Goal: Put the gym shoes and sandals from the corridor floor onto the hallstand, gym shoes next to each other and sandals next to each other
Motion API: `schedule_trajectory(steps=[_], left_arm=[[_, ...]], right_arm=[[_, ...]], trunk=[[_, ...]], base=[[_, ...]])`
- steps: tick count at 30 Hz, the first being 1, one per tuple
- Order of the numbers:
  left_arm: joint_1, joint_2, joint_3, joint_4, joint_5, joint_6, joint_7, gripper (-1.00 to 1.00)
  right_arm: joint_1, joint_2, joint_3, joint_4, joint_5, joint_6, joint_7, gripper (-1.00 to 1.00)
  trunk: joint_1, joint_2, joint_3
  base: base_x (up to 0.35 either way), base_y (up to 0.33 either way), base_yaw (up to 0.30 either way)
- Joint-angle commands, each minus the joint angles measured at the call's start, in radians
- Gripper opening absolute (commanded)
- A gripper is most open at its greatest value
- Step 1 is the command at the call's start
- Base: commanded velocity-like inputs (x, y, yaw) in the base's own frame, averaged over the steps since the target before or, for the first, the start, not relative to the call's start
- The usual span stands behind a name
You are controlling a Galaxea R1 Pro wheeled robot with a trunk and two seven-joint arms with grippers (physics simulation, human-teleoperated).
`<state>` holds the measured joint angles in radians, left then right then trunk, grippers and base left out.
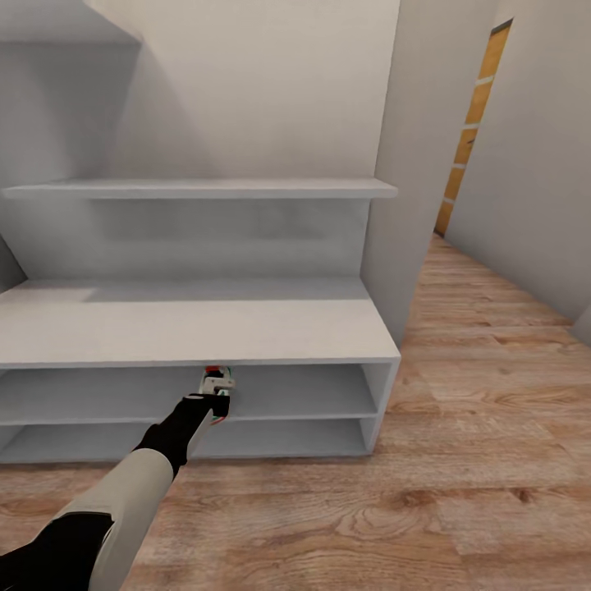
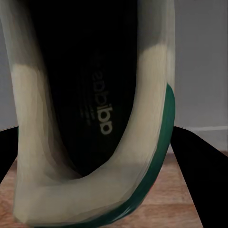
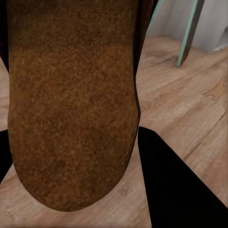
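Observation:
In the head view my left arm reaches toward the pale hallstand (image 1: 189, 328). At its end my left gripper (image 1: 215, 402) is shut on a white gym shoe (image 1: 218, 381) with green and red trim. The shoe hangs at the front edge of the bench top, before the upper open shelf. Up close, the left gripper (image 2: 102, 190) holds the gym shoe (image 2: 152, 95) by its cream, green-edged rim, with the dark insole facing the camera. My right gripper (image 3: 90, 185) is shut on a brown sandal (image 3: 71, 95), above the wood floor (image 3: 190, 109). The other shoe and other sandal are out of view.
The corridor floor (image 1: 460, 460) stretches right of the hallstand toward an orange door (image 1: 472, 131) at the far end. A white wall (image 1: 427, 148) flanks the stand's right side. The legs of a teal-framed mirror (image 3: 187, 33) stand on the floor beyond the sandal.

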<state>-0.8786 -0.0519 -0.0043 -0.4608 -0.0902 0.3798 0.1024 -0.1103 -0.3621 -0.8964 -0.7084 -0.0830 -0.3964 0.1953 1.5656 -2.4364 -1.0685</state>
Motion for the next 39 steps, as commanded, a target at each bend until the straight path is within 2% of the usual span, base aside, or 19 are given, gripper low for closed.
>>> schedule_trajectory(steps=[1,5,14,18,20,29,39], left_arm=[[0.000,0.000,0.000,-0.002,-0.010,0.006,0.000,-1.00],[0.000,0.000,0.001,-0.003,-0.010,0.005,0.000,-1.00],[0.000,0.000,0.002,-0.004,-0.010,0.005,0.000,-1.00],[0.000,0.000,0.003,-0.004,-0.009,0.005,0.000,-1.00],[0.000,0.001,0.003,-0.004,-0.009,0.005,0.000,-1.00],[0.001,0.000,0.000,0.002,-0.010,0.002,-0.001,-1.00],[0.000,0.000,0.003,0.005,-0.009,0.002,-0.001,-1.00]], right_arm=[[-0.001,0.000,-0.003,0.000,-0.012,-0.001,0.010,-1.00],[-0.001,-0.001,-0.003,0.000,-0.012,-0.001,0.010,-1.00],[-0.001,-0.001,-0.003,0.000,-0.012,-0.001,0.010,-1.00],[-0.001,-0.001,-0.003,0.000,-0.012,-0.001,0.010,-1.00],[-0.001,-0.001,-0.003,0.000,-0.012,-0.001,0.010,-1.00],[-0.001,0.000,-0.003,0.001,-0.012,-0.001,0.010,-1.00],[-0.001,0.000,-0.003,0.001,-0.012,-0.001,0.010,-1.00]], trunk=[[0.004,-0.008,-0.004],[0.019,-0.036,-0.021],[0.019,-0.036,-0.027],[0.034,-0.064,-0.042],[0.034,-0.064,-0.045],[0.034,-0.064,-0.047],[0.034,-0.064,-0.047]], base=[[0.000,0.000,0.000],[0.000,0.000,0.000],[0.000,0.000,0.000],[0.000,0.000,0.000],[0.000,0.000,0.000],[0.011,0.000,0.000],[0.175,0.000,0.000]])
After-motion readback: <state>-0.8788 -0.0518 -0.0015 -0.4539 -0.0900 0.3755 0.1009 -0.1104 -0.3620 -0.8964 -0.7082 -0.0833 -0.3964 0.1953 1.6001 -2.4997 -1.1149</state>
